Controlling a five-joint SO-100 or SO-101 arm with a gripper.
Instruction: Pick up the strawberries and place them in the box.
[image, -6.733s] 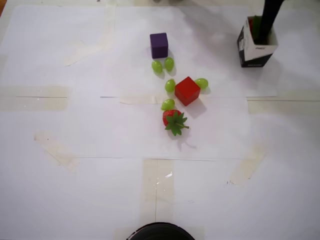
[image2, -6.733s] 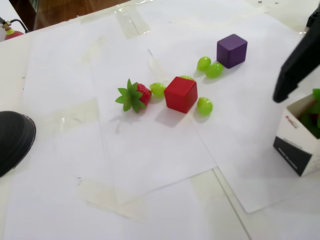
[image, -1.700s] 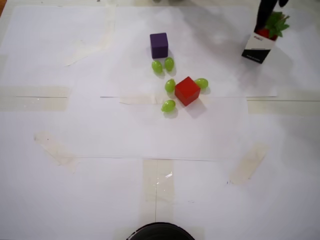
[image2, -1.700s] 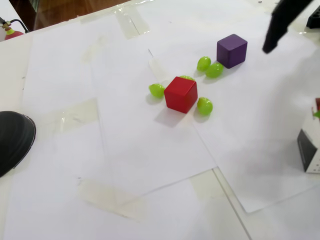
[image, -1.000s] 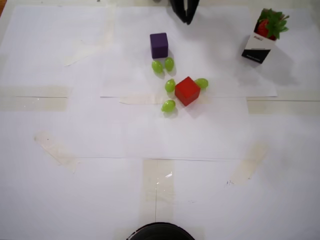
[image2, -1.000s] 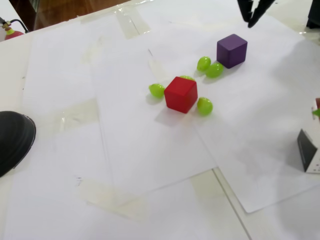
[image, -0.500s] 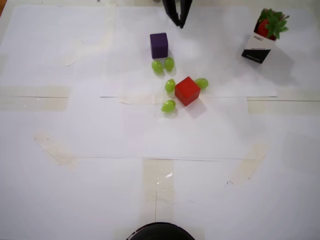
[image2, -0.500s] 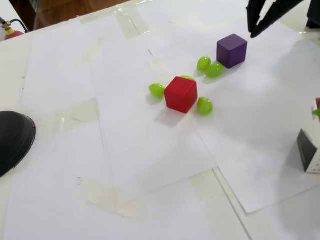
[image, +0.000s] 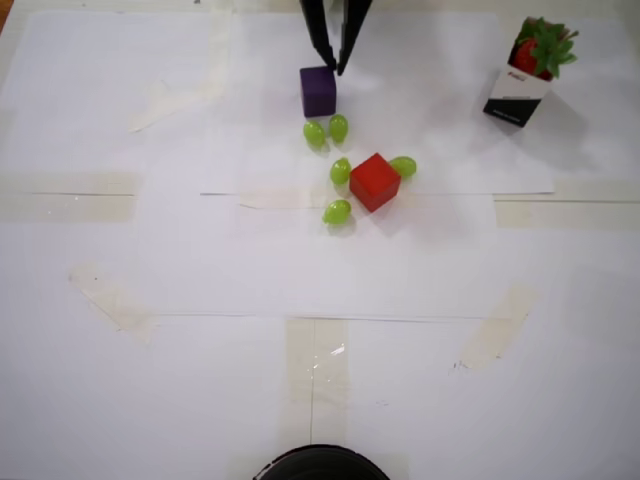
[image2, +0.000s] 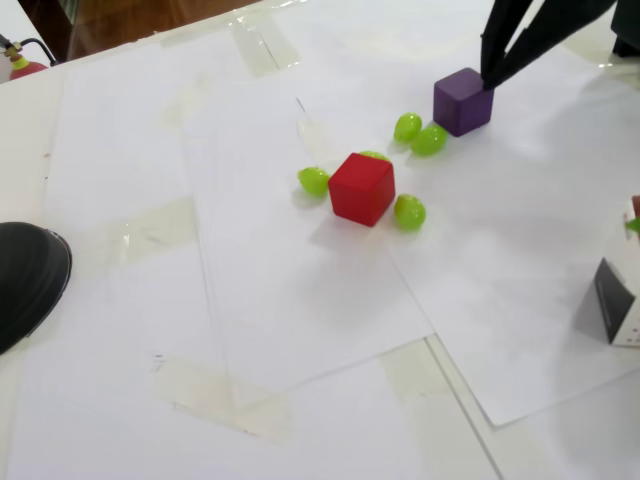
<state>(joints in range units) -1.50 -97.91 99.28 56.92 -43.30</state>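
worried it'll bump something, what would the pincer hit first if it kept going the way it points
Most likely the purple cube: the pincer hangs almost closed with its tips just at the cube's far top edge in both views. Its height above the cube is unclear.

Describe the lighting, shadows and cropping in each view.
Overhead view: bright, even light; soft shadow beside the box; gripper cropped by the top edge. Fixed view: white paper nearly washed out; box cut off at the right edge; faint shadow under the red cube.

purple cube (image: 318, 92), red cube (image: 375, 182) among green grapes (image: 337, 211) on white paper.
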